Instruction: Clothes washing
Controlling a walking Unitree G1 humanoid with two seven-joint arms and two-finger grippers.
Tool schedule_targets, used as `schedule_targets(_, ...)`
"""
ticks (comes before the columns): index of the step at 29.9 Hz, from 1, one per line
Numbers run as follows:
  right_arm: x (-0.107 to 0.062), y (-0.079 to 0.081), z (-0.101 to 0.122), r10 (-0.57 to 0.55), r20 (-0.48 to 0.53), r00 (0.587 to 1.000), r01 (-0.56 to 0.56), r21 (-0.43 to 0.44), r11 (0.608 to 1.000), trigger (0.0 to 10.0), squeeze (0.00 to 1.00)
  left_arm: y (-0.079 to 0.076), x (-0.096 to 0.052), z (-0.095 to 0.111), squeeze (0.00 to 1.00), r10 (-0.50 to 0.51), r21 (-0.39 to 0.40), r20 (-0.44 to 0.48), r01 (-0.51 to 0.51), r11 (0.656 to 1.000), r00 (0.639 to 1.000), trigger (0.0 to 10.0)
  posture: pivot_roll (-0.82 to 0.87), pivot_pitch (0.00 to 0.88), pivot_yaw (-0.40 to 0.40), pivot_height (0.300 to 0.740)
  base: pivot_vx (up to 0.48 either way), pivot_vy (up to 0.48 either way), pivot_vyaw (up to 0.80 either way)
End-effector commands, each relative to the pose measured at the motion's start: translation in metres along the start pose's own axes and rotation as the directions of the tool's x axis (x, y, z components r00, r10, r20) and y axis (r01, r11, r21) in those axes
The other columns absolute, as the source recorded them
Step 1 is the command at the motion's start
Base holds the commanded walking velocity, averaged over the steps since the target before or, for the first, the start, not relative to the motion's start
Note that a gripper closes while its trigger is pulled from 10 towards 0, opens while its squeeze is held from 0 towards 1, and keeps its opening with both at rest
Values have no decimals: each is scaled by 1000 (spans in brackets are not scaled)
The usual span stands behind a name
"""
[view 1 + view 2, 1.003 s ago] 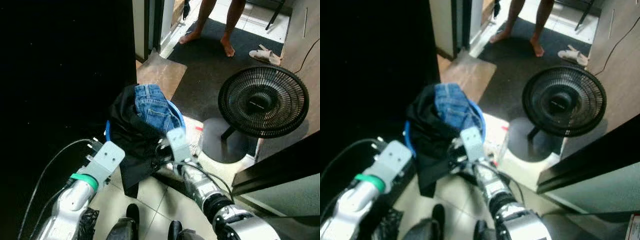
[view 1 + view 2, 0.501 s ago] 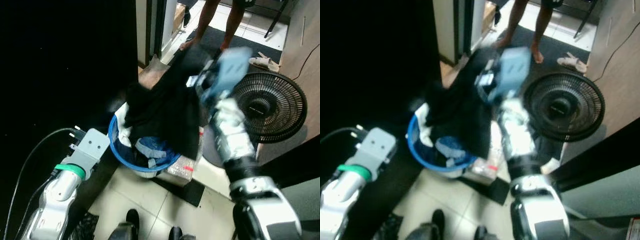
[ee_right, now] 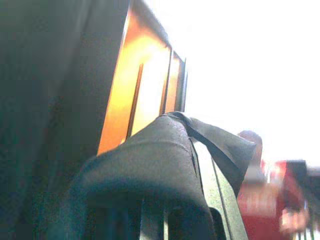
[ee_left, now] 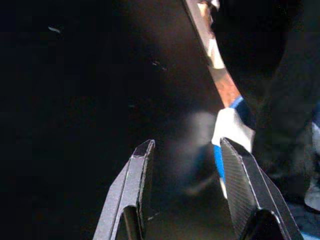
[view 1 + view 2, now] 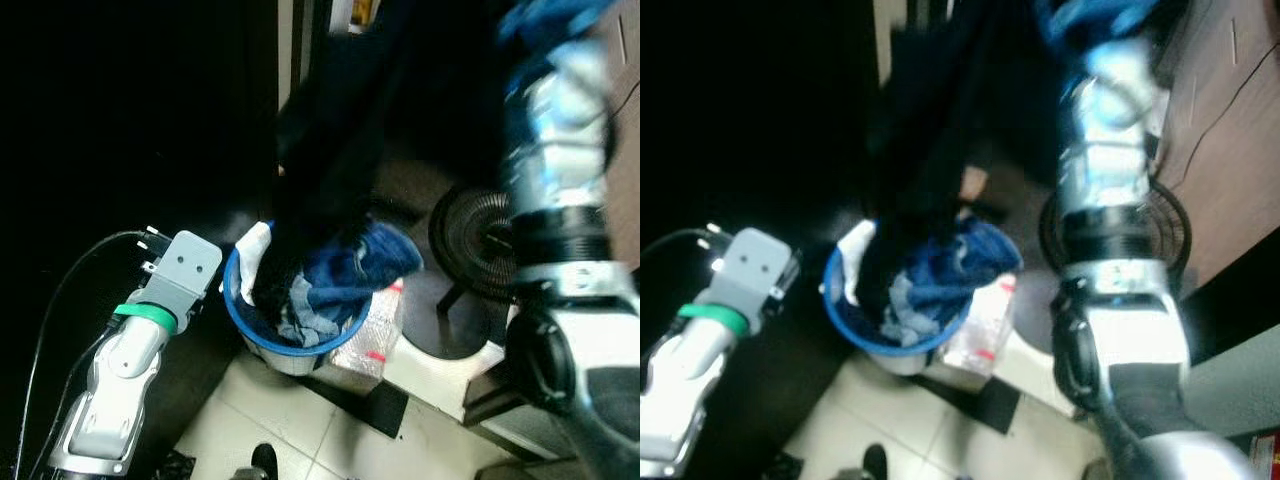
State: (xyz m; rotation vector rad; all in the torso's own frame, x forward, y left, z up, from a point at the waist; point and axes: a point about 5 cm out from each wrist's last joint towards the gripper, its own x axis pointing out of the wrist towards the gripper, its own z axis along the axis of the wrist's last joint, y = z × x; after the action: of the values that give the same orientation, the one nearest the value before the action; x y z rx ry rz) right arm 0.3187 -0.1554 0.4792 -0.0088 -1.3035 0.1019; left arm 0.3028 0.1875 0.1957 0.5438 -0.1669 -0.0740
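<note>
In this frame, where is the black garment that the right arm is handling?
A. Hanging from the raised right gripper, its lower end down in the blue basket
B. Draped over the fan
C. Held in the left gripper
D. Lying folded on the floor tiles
A: the black garment hangs from the raised right arm, draped over its right gripper, with its lower end in the blue basket.

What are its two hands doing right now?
Left gripper: open, holding nothing, beside the basket.
Right gripper: raised high, shut on the black garment, which hangs down into the basket.
</note>
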Motion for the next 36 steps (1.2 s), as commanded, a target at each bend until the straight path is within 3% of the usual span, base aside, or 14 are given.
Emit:
schedule_targets(1, 16, -9, 39, -33, 181, 983, 33, 4, 999, 10000, 0, -3, -3, -8, 0, -6, -8, -26, 6, 1000, 1000, 10000, 126, 54, 12, 740, 0, 0, 0)
schedule_targets(6, 26, -10, 60, -22, 267, 964, 23, -2, 1000, 10000, 0, -3, -3, -9, 0, -11, -8, -26, 10, 1000, 1000, 10000, 121, 55, 16, 740, 0, 0, 0)
schedule_targets(11, 4, 3, 26, 33, 109, 993, -34, 11, 999, 10000, 0, -1, -2, -2, 0, 4, -52, -1, -4, 999, 1000, 10000, 137, 64, 7, 740, 0, 0, 0)
schedule_targets(14, -59, 24, -33, 58, -200, 978, -43, 78, 996, 10000, 0, 6, 1, 18, 0, 41, -133, 72, -32, 991, 997, 10000, 144, 67, 3, 740, 0, 0, 0)
schedule_targets(15, -59, 24, -33, 58, -200, 978, -43, 78, 996, 10000, 0, 6, 1, 18, 0, 41, -133, 72, -32, 991, 997, 10000, 144, 67, 3, 740, 0, 0, 0)
schedule_targets(17, -96, 32, -54, 66, -335, 940, -31, 107, 994, 10000, 0, 9, 1, 27, 0, 55, -149, 107, -39, 988, 993, 10000, 153, 72, -1, 740, 0, 0, 0)
schedule_targets(20, -101, 33, -57, 67, -353, 933, -29, 112, 993, 10000, 0, 9, 1, 28, 0, 57, -148, 112, -40, 988, 992, 10000, 153, 72, -1, 740, 0, 0, 0)
schedule_targets(21, -143, 43, -76, 81, -489, 869, -13, 142, 990, 10000, 0, 9, 2, 33, 0, 59, -178, 124, -36, 983, 991, 10000, 146, 77, -1, 740, 0, 0, 0)
schedule_targets(22, -143, 43, -76, 81, -489, 869, -13, 142, 990, 10000, 0, 9, 2, 33, 0, 59, -178, 124, -36, 983, 991, 10000, 146, 77, -1, 740, 0, 0, 0)
schedule_targets(23, -183, 52, -90, 101, -598, 795, -11, 152, 988, 10000, 0, 8, 3, 36, 0, 61, -205, 131, -33, 978, 989, 10000, 147, 80, 0, 740, 0, 0, 0)
schedule_targets(24, -183, 52, -90, 101, -598, 795, -11, 152, 988, 10000, 0, 8, 3, 36, 0, 61, -205, 131, -33, 978, 989, 10000, 147, 80, 0, 740, 0, 0, 0)
schedule_targets(27, -227, 62, -97, 114, -703, 702, 8, 168, 986, 10000, 0, 8, 5, 44, 0, 65, -249, 151, -26, 968, 986, 10000, 145, 81, 0, 740, 0, 0, 0)
schedule_targets(31, -218, 58, -94, 91, -694, 714, 24, 154, 988, 10000, 0, 9, 7, 52, 0, 68, -266, 169, -21, 964, 983, 10000, 142, 80, 1, 740, 0, 0, 0)
schedule_targets(36, -180, 47, -82, 33, -619, 785, 69, 139, 988, 10000, 0, 19, 8, 68, 0, 93, -282, 218, -29, 959, 972, 10000, 152, 77, -1, 740, 0, 0, -800)
